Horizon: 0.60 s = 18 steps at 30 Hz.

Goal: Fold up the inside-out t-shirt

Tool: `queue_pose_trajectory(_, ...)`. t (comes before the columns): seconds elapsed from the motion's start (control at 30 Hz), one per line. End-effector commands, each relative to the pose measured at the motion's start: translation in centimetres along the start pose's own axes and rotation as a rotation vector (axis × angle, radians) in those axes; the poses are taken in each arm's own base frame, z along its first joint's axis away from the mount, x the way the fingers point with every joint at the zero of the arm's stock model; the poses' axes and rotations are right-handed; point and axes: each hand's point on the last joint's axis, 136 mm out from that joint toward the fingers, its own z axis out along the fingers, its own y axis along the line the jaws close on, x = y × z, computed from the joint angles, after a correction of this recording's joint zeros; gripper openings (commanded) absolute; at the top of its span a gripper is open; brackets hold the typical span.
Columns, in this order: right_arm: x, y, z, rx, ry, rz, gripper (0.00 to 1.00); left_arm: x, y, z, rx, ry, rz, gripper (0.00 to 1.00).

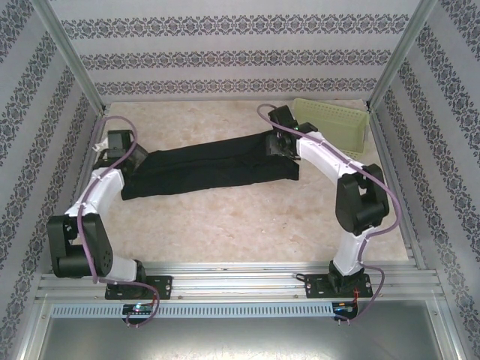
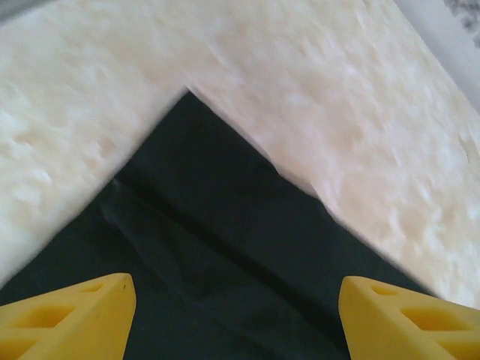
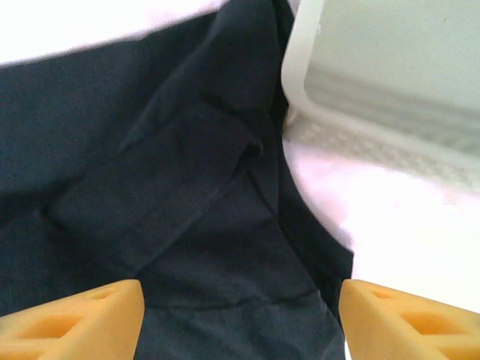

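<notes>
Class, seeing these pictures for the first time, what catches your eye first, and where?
A black soft-fabric t-shirt, folded into a long band, lies across the pale table. The left gripper and right gripper stand open over its ends. A pale green perforated plastic basket sits at far right.

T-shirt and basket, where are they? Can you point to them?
T-shirt (image 1: 217, 169): top view, middle of the long black cloth.
Basket (image 1: 331, 120): top view, its pale green holey side.
</notes>
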Motion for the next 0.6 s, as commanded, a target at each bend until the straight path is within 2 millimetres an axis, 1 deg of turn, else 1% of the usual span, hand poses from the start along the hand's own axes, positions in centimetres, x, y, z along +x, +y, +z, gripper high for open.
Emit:
queue_pose_trajectory(0.0, 1.3, 1.0, 1.1, -0.047, 0.002, 0.024, 0.71, 3.2, -0.3, 0.7, -0.009, 0.034, 0.092, 0.7)
queue_pose_trajectory(0.03, 1.7, 0.8, 1.5, -0.039, 0.011, 0.028, 0.72, 3.9, -0.5, 1.1, -0.004, 0.051, 0.093, 0.69)
queue_pose_trajectory(0.1, 2.4, 0.6, 2.6, -0.026, 0.032, 0.03, 0.74, 5.5, -1.0, 2.9, 0.006, 0.104, 0.103, 0.69)
queue_pose_trajectory(0.17, 2.9, 0.6, 3.6, -0.012, 0.054, 0.025, 0.75, 6.2, -0.5, 4.7, -0.04, 0.14, 0.12, 0.7)
queue_pose_trajectory(0.23, 3.4, 0.6, 4.6, 0.011, 0.081, 0.022, 0.75, 6.4, 0.6, 6.6, -0.085, 0.174, 0.108, 0.71)
queue_pose_trajectory(0.3, 4.3, 0.6, 5.6, 0.025, 0.113, 0.022, 0.76, 6.4, 2.7, 8.2, -0.117, 0.207, 0.043, 0.71)
queue_pose_trajectory(0.33, 4.7, 0.7, 5.9, 0.025, 0.127, 0.023, 0.76, 6.3, 3.7, 8.6, -0.133, 0.212, 0.021, 0.72)
queue_pose_trajectory(0.4, 5.9, 1.2, 6.5, 0.019, 0.162, 0.022, 0.76, 5.9, 5.9, 9.0, -0.19, 0.227, -0.005, 0.73)
queue_pose_trajectory(0.5, 7.5, 2.1, 6.6, 0.008, 0.195, 0.015, 0.77, 5.4, 8.3, 8.6, -0.229, 0.226, -0.053, 0.77)
queue_pose_trajectory(0.57, 8.4, 2.7, 6.0, -0.001, 0.205, 0.006, 0.81, 4.9, 9.2, 8.0, -0.227, 0.202, -0.097, 0.86)
